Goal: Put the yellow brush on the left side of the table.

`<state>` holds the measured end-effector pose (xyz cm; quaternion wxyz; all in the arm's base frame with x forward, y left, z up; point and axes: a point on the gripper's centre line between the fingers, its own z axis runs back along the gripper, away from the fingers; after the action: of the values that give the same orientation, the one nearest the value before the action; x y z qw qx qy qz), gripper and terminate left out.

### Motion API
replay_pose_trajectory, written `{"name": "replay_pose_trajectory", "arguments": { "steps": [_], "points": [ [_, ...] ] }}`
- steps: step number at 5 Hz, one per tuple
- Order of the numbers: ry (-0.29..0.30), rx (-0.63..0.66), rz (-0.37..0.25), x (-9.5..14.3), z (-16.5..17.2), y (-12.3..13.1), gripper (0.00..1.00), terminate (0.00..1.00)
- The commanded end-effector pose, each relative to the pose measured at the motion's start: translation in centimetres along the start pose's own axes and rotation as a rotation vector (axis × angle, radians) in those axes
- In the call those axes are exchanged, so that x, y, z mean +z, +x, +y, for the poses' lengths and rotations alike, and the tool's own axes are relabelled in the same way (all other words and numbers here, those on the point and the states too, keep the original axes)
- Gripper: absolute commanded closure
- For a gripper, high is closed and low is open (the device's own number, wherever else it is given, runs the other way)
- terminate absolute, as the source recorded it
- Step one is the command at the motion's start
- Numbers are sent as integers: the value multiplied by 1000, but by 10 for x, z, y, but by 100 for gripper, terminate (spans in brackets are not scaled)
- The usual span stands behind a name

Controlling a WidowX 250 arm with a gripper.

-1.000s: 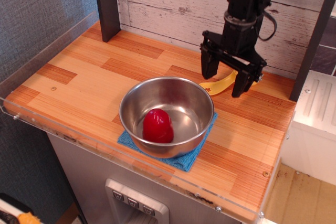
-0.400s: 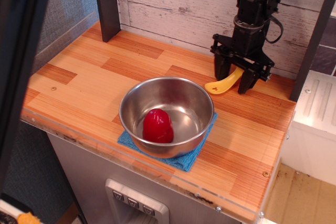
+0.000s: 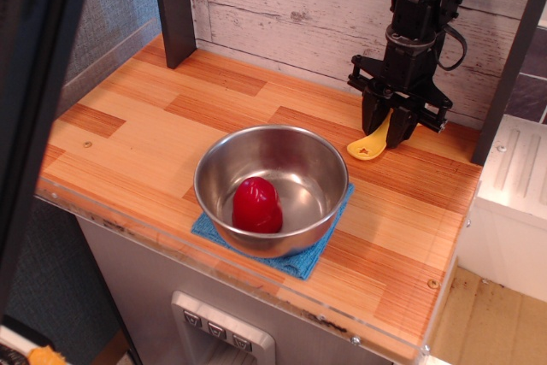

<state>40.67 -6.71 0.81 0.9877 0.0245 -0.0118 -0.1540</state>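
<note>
The yellow brush [image 3: 369, 144] lies at the back right of the wooden table [image 3: 137, 126], its rounded holed end pointing toward the front left. Its far end is hidden between the fingers of my black gripper [image 3: 390, 136], which stands upright over it with the jaws closed in on the handle. The bristles do not show.
A steel bowl [image 3: 272, 187] holding a red rounded object [image 3: 257, 206] sits on a blue cloth [image 3: 301, 259] at the front middle. A dark post [image 3: 173, 6] stands at the back left. A white plank wall runs behind. A clear acrylic rim [image 3: 214, 267] edges the front.
My gripper moved right and back over the brush, came down, and its jaws narrowed from wide open to closed on the handle. The brush turned slightly.
</note>
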Motion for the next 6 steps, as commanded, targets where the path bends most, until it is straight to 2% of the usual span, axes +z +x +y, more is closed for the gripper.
{"name": "replay_pose_trajectory", "arguments": {
  "steps": [1, 2, 3, 4, 5, 6],
  "points": [
    [12, 101, -127, 59, 22, -14, 100, 0],
    [-7, 187, -216, 88, 38, -28, 100, 0],
    [-34, 253, -263, 107, 57, -57, 100, 0],
    [-19, 287, -247, 113, 83, -100, 100, 0],
    [18, 252, -208, 107, 105, -125, 100, 0],
    [101, 186, -153, 91, 132, -142, 100, 0]
  ]
}}
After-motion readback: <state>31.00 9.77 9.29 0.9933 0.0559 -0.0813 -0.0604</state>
